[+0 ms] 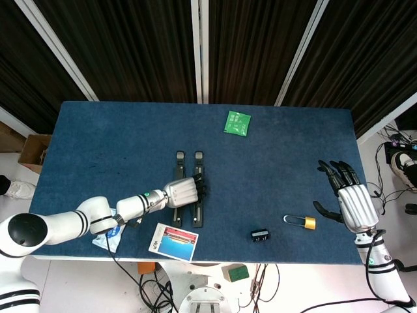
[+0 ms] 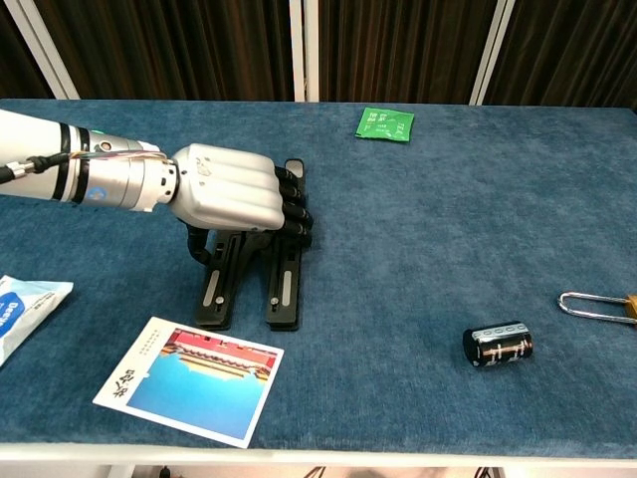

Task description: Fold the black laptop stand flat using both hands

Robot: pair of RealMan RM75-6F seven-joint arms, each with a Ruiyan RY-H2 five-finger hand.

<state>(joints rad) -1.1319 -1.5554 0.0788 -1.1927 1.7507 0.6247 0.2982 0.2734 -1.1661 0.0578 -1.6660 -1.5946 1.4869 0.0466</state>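
Observation:
The black laptop stand [image 1: 197, 212] lies on the blue table as two parallel bars, left of centre and near the front. My left hand [image 1: 184, 192] lies across its middle. In the chest view the left hand [image 2: 227, 189] has its fingers curled down over the right bar of the stand [image 2: 282, 294] and its thumb down by the left bar, gripping it. My right hand [image 1: 352, 202] hovers at the table's far right edge with fingers spread and nothing in it. The chest view does not show the right hand.
A green packet [image 1: 238, 122] lies at the back. A brass padlock [image 1: 311, 221] and a small black cylinder [image 1: 260, 234] sit at the front right. A picture card [image 1: 173, 241] and a blue-white pouch [image 1: 107, 238] lie at the front left.

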